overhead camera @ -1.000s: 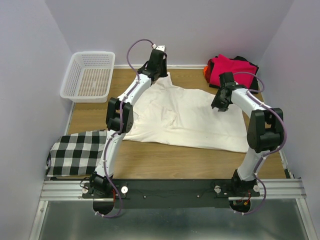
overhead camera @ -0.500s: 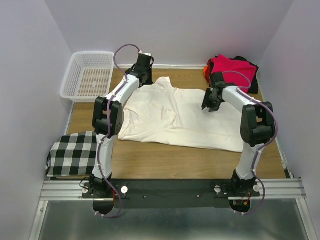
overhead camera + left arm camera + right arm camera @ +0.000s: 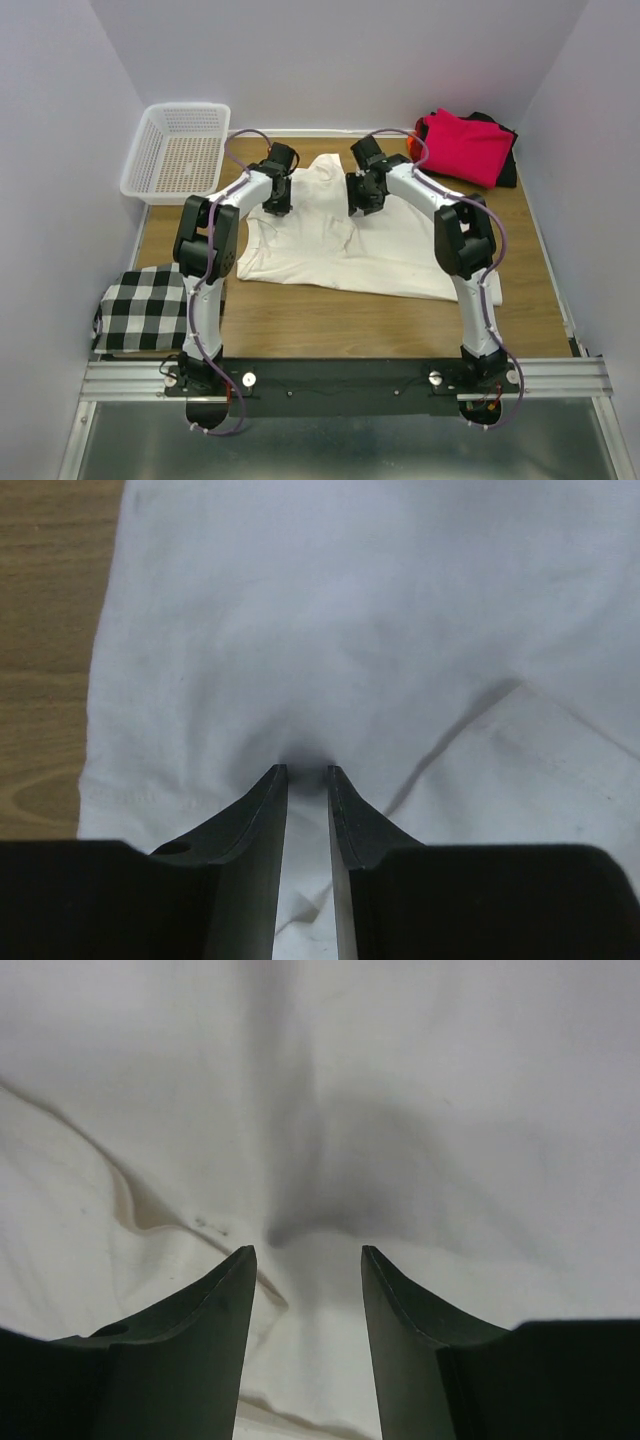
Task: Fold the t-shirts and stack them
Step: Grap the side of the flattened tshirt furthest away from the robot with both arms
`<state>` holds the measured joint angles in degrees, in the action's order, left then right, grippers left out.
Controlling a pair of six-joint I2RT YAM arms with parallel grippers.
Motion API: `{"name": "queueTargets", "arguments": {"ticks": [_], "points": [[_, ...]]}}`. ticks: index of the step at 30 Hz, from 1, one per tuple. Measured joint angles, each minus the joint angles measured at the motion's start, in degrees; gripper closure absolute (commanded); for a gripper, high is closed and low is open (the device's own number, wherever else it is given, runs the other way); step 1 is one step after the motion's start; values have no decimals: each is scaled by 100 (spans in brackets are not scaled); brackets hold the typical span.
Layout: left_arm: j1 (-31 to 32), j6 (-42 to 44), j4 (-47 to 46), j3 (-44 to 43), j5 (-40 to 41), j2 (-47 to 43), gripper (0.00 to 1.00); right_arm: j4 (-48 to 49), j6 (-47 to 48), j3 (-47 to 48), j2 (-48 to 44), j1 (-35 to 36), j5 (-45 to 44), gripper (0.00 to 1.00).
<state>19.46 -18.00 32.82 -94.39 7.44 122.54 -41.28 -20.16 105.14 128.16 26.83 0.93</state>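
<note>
Pale lilac walls (image 3: 330,60) enclose a wooden table (image 3: 300,320), on which a large cream short-sleeved fabric t-shirt (image 3: 400,245) is spread, flat but lightly creased, across the middle and toward the right. Both arms are reached out over its far left part.

The left gripper (image 3: 307,770) is set down on the cloth near the shirt's edge, with bare wood seen just beside it. Its black fingers (image 3: 265,810) are separated by only a narrow slit, and it cannot be told whether fabric is pinched between them.

The right gripper (image 3: 305,1250) is placed nearby on the same shirt. Its jaws are held clearly apart, tips on the cloth, with a small pucker lying between them and nothing gripped.

A folded magenta-red fabric shirt (image 3: 465,145) is stacked on a black fabric shirt (image 3: 508,172) at the far right corner. A white plastic mesh basket (image 3: 180,150) is kept at the far left, and a black-and-white checked cloth (image 3: 150,305) at the near left edge.
</note>
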Motion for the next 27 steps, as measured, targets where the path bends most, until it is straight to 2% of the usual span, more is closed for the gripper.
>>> {"name": "queueTargets", "arguments": {"ticks": [6, 15, 23, 27], "points": [[-264, -26, -26, 350, -149, -269, 69, -142, 214, 581, 310, 382, -59, 44], [-507, -15, -55, 160, -225, -404, 70, -291, 533, 929, 686, 1244, -315, 44], [-741, 4, -59, 232, -282, -636, 69, -232, 627, 826, 675, 1834, -870, 44], [-973, 9, -98, 229, -304, -852, 70, 105, 566, 267, 385, 1906, -953, 45]]}}
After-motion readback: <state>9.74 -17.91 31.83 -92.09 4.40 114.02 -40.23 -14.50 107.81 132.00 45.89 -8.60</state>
